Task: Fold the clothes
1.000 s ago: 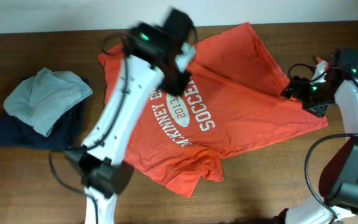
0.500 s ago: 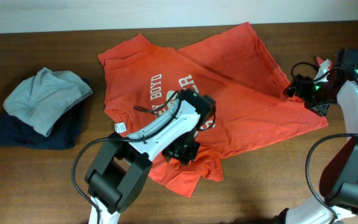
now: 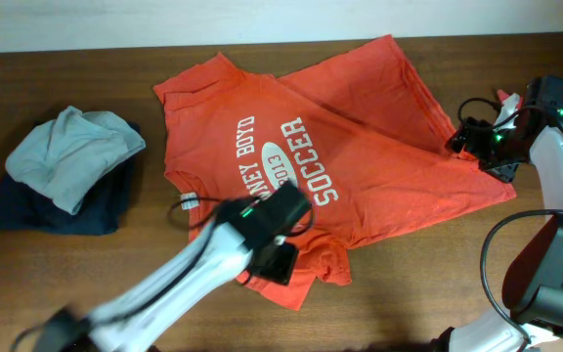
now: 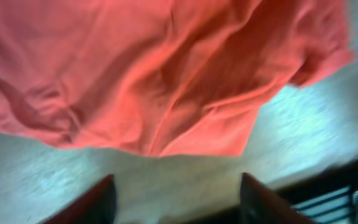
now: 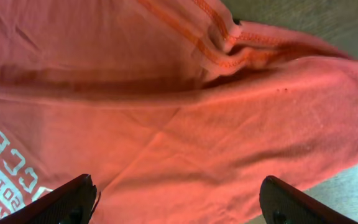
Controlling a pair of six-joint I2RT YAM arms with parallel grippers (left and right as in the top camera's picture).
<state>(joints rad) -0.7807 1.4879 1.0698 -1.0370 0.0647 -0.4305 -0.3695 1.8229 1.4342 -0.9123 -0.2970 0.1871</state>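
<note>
A dark brown wooden table (image 3: 428, 293) fills the frame below a pale strip along the top edge. An orange-red shirt (image 3: 379, 166) lies spread on it from upper centre towards the right, white print reading "BOYD 2013 SOCCER" face up, with wrinkles and a diagonal fold. Its lower edge is bunched at lower centre. At the left, well apart from the shirt, lies a navy garment (image 3: 27, 213) with a crumpled gray garment (image 3: 71, 152) on top.
</note>
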